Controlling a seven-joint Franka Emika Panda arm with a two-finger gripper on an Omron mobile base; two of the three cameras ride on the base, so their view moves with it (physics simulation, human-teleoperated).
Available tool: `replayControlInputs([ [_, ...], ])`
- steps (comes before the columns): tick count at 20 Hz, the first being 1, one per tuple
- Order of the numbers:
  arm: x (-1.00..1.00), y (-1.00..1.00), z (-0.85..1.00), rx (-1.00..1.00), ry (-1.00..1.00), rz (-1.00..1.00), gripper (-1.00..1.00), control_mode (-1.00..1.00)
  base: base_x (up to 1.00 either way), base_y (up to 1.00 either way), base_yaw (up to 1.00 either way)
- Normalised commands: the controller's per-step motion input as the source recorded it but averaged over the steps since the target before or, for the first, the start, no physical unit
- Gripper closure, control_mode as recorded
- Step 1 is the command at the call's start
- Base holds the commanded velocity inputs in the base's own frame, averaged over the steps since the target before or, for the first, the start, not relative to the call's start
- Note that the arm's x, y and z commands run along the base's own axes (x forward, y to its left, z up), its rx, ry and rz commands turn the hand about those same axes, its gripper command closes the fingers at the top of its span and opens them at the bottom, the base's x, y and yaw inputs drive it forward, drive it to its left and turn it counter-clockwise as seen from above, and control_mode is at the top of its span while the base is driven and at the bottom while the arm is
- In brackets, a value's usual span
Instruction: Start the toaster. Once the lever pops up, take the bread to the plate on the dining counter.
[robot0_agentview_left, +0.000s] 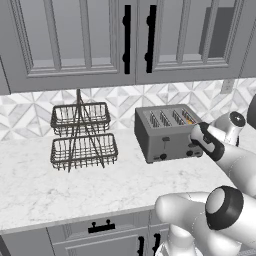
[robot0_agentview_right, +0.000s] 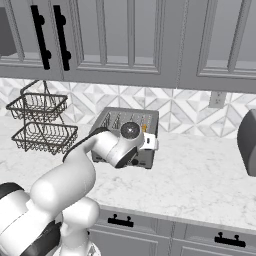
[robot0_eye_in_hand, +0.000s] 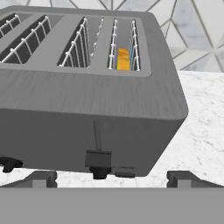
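I see the dark grey toaster (robot0_eye_in_hand: 87, 96) upright on the marble worktop, its lever (robot0_eye_in_hand: 98, 158) low. The orange bread (robot0_eye_in_hand: 124, 59) sits in the slot at two o'clock.

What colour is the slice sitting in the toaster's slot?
Golden-orange; the small toasted bread slice in the dark grey metal toaster shows best in the hand view.

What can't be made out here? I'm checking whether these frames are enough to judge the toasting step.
- The bread: an orange sliver shows; the slot walls of the toaster hide the rest.
- Hand: in the right base view the arm's wrist covers it and the toaster's front.
- Dark appliance: cut off by the right edge in the right base view.
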Motion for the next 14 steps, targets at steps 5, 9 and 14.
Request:
replayControlInputs([
  [5,0.0,0.0,0.0,0.0,0.0,0.0,-1.0,-1.0,0.0,0.0,0.0],
  [9,0.0,0.0,0.0,0.0,0.0,0.0,-1.0,-1.0,0.0,0.0,0.0],
  [14,0.0,0.0,0.0,0.0,0.0,0.0,-1.0,-1.0,0.0,0.0,0.0],
])
